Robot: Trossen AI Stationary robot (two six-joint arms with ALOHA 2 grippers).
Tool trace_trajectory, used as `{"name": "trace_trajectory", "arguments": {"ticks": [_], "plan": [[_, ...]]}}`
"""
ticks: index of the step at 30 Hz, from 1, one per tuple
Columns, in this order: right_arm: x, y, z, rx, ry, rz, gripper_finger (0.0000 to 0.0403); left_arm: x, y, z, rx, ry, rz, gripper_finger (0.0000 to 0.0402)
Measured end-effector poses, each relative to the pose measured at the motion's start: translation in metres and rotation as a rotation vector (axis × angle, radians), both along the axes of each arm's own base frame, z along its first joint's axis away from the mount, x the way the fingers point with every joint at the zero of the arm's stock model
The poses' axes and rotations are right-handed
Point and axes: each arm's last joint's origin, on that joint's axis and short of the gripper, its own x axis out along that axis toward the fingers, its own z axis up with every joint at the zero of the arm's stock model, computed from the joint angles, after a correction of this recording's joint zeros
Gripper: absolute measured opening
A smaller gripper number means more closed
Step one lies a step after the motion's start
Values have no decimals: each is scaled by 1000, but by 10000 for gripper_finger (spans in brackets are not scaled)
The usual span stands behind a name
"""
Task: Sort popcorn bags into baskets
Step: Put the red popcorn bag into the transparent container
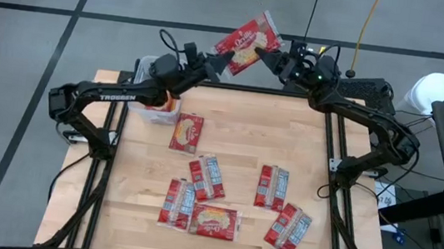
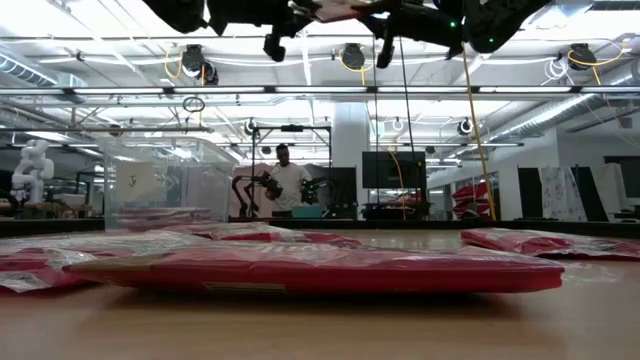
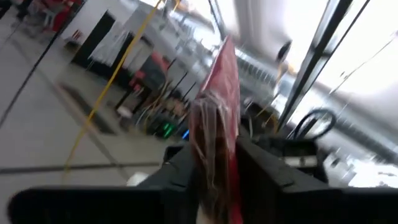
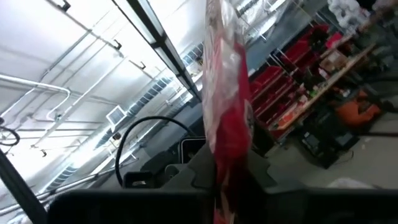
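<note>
right gripper (image 1: 270, 59): clamped on raised popcorn bag (image 1: 248, 42)
left gripper (image 1: 217, 59): at bag's other edge, grip unclear
basket (image 1: 152, 91): mostly hidden under left arm

Red popcorn bag (image 4: 229, 118) stands edge-on — clamped in the tool (image 4: 229, 177).

Robotics lab, exposed ceiling pipes (image 2: 300, 92) and cable trays, monitor (image 2: 393, 169), other robot arms (image 2: 252, 190) beyond the wooden tabletop (image 1: 242, 135), white humanoid robot (image 2: 30, 165)
</note>
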Motion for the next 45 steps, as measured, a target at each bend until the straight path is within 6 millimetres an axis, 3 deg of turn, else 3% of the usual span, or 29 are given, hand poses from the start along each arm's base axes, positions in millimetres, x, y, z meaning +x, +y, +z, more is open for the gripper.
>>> {"name": "trace_trajectory", "arguments": {"ticks": [8,11,15,23,34,45], "plan": [[-8,-12,-10,77,123,143,7,-45,-10,12,-167,261,-51,209],[-7,-13,-21,137,223,215,13,-65,-7,12,-289,326,-110,230],[-2,-8,-34,172,335,292,14,-76,-2,8,-374,378,-221,234],[9,9,-41,124,408,414,10,-65,9,-10,-469,419,-395,205],[13,14,-41,116,410,431,13,-38,8,-19,-408,382,-507,183],[12,15,-45,140,437,435,15,-38,7,-19,-375,398,-535,26]]}}
